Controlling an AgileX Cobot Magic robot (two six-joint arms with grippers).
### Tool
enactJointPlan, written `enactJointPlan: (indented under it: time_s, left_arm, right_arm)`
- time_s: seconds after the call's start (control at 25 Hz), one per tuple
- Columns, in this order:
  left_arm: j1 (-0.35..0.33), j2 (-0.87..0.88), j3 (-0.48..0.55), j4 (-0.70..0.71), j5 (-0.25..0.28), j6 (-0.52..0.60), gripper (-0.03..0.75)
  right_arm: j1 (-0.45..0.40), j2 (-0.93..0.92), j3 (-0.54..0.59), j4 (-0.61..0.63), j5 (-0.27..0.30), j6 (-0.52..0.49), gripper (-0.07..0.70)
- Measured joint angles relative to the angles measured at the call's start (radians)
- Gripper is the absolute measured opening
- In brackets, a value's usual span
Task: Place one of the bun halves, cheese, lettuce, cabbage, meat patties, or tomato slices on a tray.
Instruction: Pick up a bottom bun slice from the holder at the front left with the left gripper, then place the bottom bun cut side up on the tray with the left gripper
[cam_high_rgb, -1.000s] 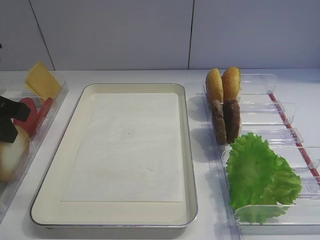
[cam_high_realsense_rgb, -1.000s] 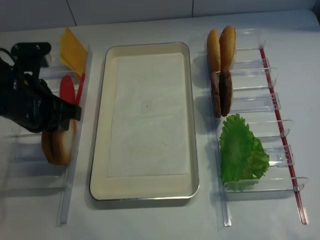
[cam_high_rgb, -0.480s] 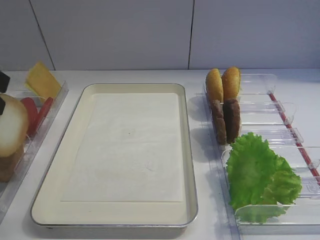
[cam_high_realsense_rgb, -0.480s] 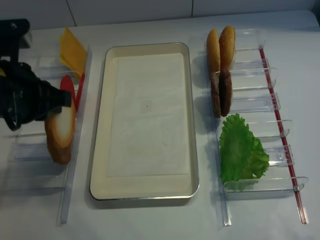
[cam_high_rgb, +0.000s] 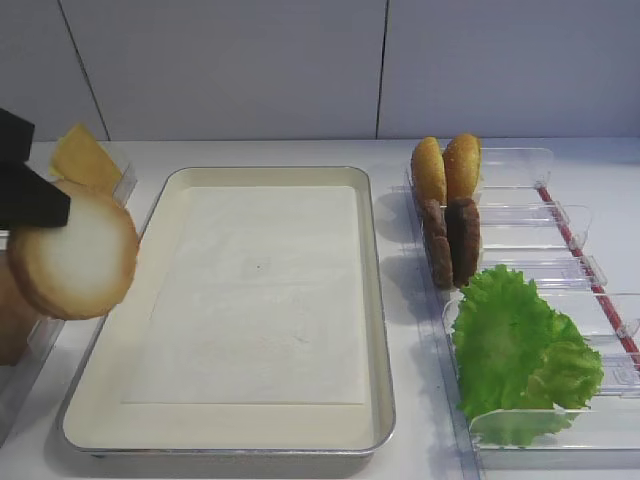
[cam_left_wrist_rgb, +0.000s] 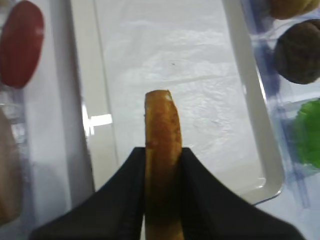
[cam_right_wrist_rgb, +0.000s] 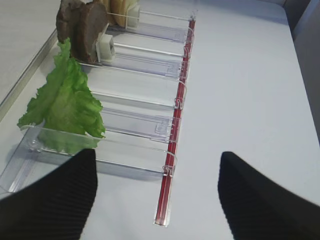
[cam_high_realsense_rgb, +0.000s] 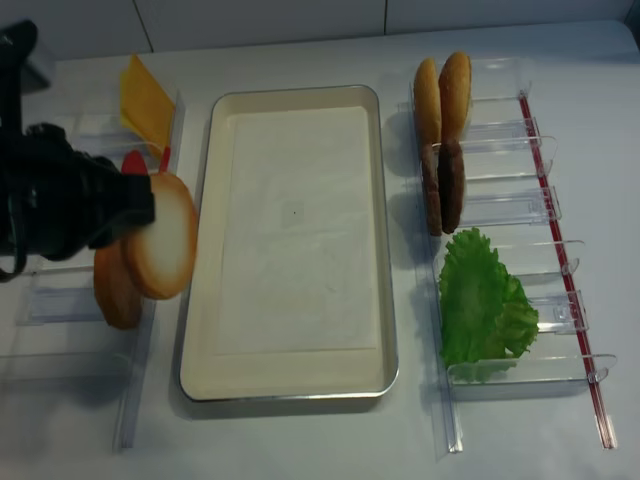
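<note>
My left gripper (cam_high_realsense_rgb: 128, 203) is shut on a bun half (cam_high_realsense_rgb: 162, 236), pale cut face toward the tray, held upright in the air over the left rim of the cream tray (cam_high_realsense_rgb: 386, 250). In the left wrist view the bun half (cam_left_wrist_rgb: 162, 125) shows edge-on, pinched between the black fingers (cam_left_wrist_rgb: 205, 185), with the tray's paper liner (cam_left_wrist_rgb: 180, 75) below it. From the front, the bun half (cam_high_rgb: 72, 252) hangs at the tray's (cam_high_rgb: 376, 300) left edge. My right gripper (cam_right_wrist_rgb: 156, 155) is open and empty over the table, beside the lettuce (cam_right_wrist_rgb: 65, 100).
A left clear holder (cam_high_realsense_rgb: 60, 320) keeps cheese (cam_high_realsense_rgb: 145, 100), tomato slices (cam_left_wrist_rgb: 21, 50) and another bun (cam_high_realsense_rgb: 112, 292). The right holder (cam_high_realsense_rgb: 520, 210) keeps two golden buns (cam_high_realsense_rgb: 442, 90), meat patties (cam_high_realsense_rgb: 443, 185) and lettuce (cam_high_realsense_rgb: 480, 300). A red strip (cam_right_wrist_rgb: 172, 150) runs along its outer side.
My left gripper has lifted the bun half out of the left holder and carried it up and right, to the tray's left rim.
</note>
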Motion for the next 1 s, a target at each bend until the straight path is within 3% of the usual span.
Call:
enactJointPlan:
  time_s: [0.24, 0.48, 0.8, 1.0]
  left_arm:
    - [0.0, 0.0, 0.099, -0.304, -0.056, 0.213, 0.147]
    - [-0.002, 0.088, 0.154, -0.594, -0.068, 0.415, 0.146]
    - [-0.006, 0.298, 0.159, -0.743, -0.021, 0.542, 0.144]
    - [-0.067, 0.409, 0.159, -0.836, -0.021, 0.634, 0.144]
  right_arm:
    - [0.0, 0.0, 0.0, 0.002, 0.0, 0.0, 0.519]
    - [0.0, 0.0, 0.0, 0.002, 0.0, 0.0, 0.519]
    - [0.0, 0.0, 0.0, 0.002, 0.0, 0.0, 0.519]
    - [0.0, 0.0, 0.0, 0.002, 0.0, 0.0, 0.519]
